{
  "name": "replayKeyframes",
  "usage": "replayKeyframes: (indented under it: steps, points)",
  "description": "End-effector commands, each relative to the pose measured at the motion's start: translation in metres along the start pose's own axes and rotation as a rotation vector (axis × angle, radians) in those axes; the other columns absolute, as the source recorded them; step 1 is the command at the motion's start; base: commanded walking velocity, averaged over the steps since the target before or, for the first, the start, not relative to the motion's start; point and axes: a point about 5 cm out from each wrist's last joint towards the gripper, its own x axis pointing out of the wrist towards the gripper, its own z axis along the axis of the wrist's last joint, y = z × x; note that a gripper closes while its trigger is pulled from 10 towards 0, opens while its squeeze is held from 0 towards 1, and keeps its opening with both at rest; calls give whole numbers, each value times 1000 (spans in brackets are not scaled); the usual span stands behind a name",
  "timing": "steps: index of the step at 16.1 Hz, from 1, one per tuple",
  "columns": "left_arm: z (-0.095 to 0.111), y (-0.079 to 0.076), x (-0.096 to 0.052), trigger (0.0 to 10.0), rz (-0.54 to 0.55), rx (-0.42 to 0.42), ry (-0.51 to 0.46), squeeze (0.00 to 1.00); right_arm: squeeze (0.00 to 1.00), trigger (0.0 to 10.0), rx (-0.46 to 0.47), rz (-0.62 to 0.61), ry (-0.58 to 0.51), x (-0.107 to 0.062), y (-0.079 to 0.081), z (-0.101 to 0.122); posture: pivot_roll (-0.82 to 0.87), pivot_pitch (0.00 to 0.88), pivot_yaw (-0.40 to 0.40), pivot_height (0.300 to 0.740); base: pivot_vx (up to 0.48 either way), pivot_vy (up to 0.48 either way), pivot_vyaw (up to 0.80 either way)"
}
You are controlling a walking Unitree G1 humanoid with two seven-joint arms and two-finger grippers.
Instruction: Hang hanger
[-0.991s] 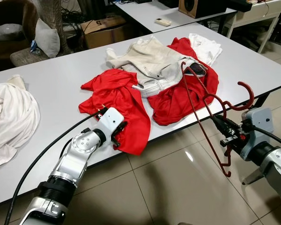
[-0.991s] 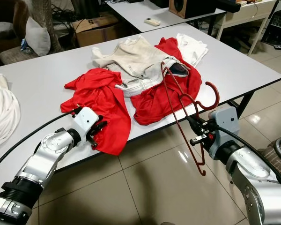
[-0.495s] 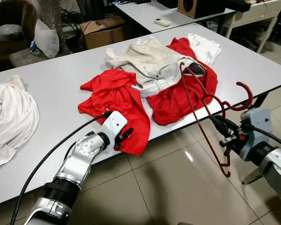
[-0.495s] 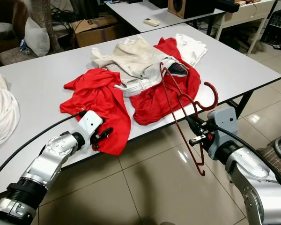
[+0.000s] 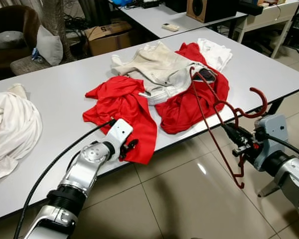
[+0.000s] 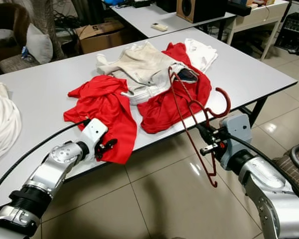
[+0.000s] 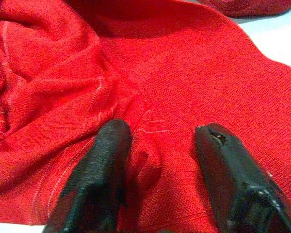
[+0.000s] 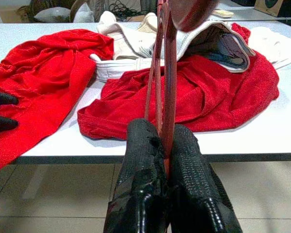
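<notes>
On grey table point(image 5: 50, 84): clothes | tiled floor point(image 5: 189, 199) | right gripper point(image 6: 210, 140) clamps hanger point(image 6: 189, 107)

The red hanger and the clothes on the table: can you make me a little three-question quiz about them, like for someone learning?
1. True or false: the right gripper is shut on the red hanger.
2. Which piece of clothing is the left gripper at? A) the white cloth B) the red garment at the table edge C) the beige garment
3. Fill in: the left gripper's fingers are ____, one on each side of a fold of red cloth.

Key: 1 true; 2 B; 3 open.
</notes>
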Motion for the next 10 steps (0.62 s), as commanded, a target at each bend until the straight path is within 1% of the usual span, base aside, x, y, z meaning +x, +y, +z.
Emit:
replayKeyframes:
  steps: [1, 2, 4, 7, 10]
  points:
    - [-27, -12, 0, 2431, -71, -54, 130, 0, 0, 10000, -12, 13, -21, 2, 2, 5, -204, 0, 100, 740, 0, 0, 0]
    - [-29, -14, -1, 0, -84, -74, 139, 0, 0, 10000, -13, 13, -21, 2, 2, 5, -203, 0, 101, 740, 0, 0, 0]
    - [-30, -15, -2, 0, -100, -82, 152, 0, 0, 10000, -12, 11, -22, 3, 2, 5, -200, 0, 101, 740, 0, 0, 0]
    - [-34, -13, -4, 0, -103, -38, 177, 0, 0, 10000, -11, 8, -23, 5, 3, 5, -199, 0, 111, 740, 0, 0, 0]
    - [-34, -11, -5, 0, -101, -23, 185, 0, 0, 10000, -7, 5, -37, 8, 4, 7, -193, 0, 110, 740, 0, 0, 0]
